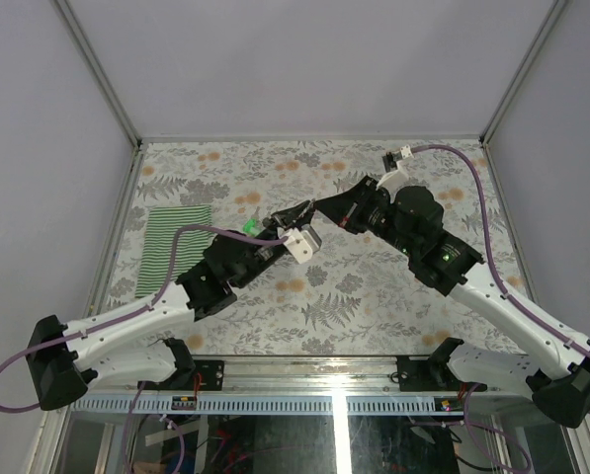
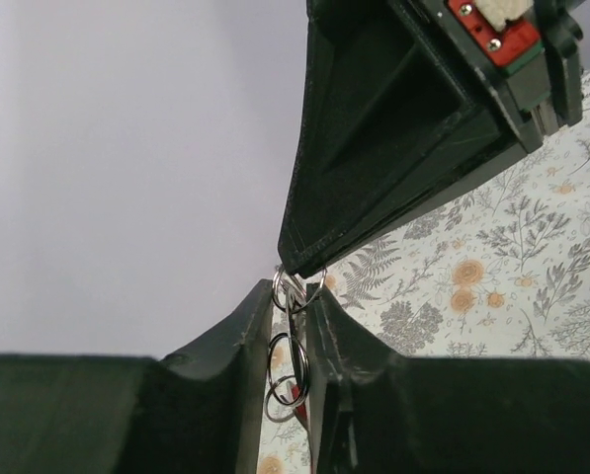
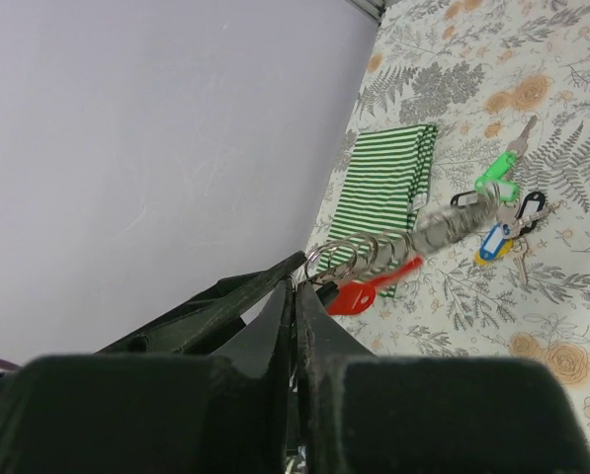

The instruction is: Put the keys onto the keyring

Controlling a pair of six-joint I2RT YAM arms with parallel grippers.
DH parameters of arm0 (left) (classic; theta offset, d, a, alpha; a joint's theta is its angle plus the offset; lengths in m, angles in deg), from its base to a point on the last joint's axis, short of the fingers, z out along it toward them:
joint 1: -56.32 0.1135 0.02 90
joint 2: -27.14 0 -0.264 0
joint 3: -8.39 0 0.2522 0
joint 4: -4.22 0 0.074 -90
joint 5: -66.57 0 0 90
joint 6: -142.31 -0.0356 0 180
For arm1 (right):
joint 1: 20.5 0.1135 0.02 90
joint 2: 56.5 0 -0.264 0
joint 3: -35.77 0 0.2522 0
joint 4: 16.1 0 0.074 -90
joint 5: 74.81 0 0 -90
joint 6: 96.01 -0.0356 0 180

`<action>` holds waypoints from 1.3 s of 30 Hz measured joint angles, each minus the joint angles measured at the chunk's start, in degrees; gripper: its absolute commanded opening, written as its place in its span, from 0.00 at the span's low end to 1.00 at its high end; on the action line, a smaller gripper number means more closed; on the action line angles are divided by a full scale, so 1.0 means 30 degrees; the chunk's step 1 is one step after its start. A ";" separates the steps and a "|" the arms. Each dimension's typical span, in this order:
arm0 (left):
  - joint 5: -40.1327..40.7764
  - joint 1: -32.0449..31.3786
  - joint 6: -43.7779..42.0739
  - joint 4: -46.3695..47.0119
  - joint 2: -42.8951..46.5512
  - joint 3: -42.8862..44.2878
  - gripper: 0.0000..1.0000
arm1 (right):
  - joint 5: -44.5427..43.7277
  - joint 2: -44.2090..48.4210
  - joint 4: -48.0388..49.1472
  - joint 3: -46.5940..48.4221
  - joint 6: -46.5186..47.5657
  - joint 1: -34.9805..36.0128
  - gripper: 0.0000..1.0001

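My two grippers meet tip to tip above the middle of the table. My left gripper is slightly open around a chain of silver keyrings hanging between its fingers. My right gripper is shut on the top ring of that chain, which has a red-tagged key on it. In the top view the left gripper and right gripper touch. Loose keys lie on the table below: green tag, blue tag, black tag. Only the green tag shows in the top view.
A green-and-white striped cloth lies at the left of the floral table, and shows in the right wrist view. Grey walls stand round the table on three sides.
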 measured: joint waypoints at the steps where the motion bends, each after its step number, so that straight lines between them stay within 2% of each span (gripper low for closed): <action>1: -0.0066 0.0000 0.0102 -0.0073 0.0109 0.0000 0.26 | 0.0051 0.0007 0.0073 0.0000 0.0204 0.0007 0.00; 7: -0.1071 -0.0007 0.1515 -0.0597 0.1253 0.0000 0.34 | 0.0328 0.0415 0.0488 0.0000 0.2164 0.0022 0.00; 12: -0.2215 -0.0015 0.3235 -0.0969 0.2798 0.0000 0.36 | 0.0546 0.1049 0.0503 0.0000 0.4422 0.0022 0.00; 19: -0.3577 -0.0015 0.6135 -0.1508 0.4626 0.0073 0.37 | 0.2557 0.1574 0.0597 -0.0044 0.8225 0.0022 0.00; 28: -0.5348 -0.0022 0.9515 -0.3381 0.4750 0.1843 0.38 | 0.6237 0.3483 0.1428 -0.0758 1.3325 0.0022 0.00; 39: -0.8612 -0.0022 1.2947 -0.3395 0.4364 0.2084 0.33 | 0.9435 0.5909 0.1552 -0.1180 1.8258 0.0022 0.00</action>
